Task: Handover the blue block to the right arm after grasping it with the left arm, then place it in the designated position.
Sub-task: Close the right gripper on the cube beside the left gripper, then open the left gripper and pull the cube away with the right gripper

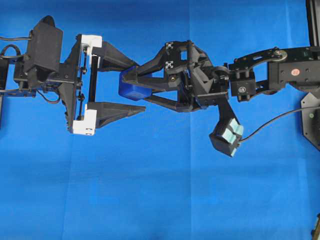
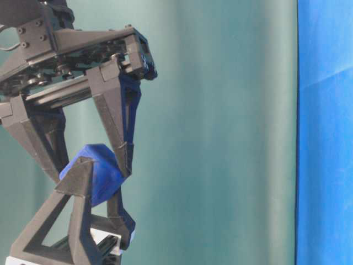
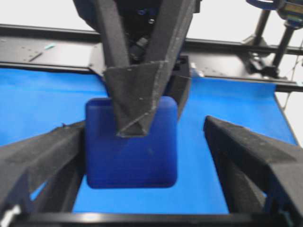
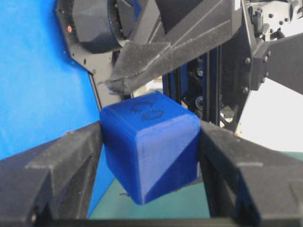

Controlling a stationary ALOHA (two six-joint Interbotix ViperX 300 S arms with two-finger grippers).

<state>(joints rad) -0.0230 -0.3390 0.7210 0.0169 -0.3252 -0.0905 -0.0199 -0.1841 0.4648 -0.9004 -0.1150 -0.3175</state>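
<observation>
My work surface under a blue cloth, cloth covering it edge to edge in my overhead view, faint fold creases running across and along it, nothing I can see resting directly on it, black frame rails along its far edge.

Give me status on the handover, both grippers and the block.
Left gripper open, fingers spread clear of the blue block. Right gripper shut on the block, holding it mid-air above the blue cloth. Nothing in the way.
</observation>
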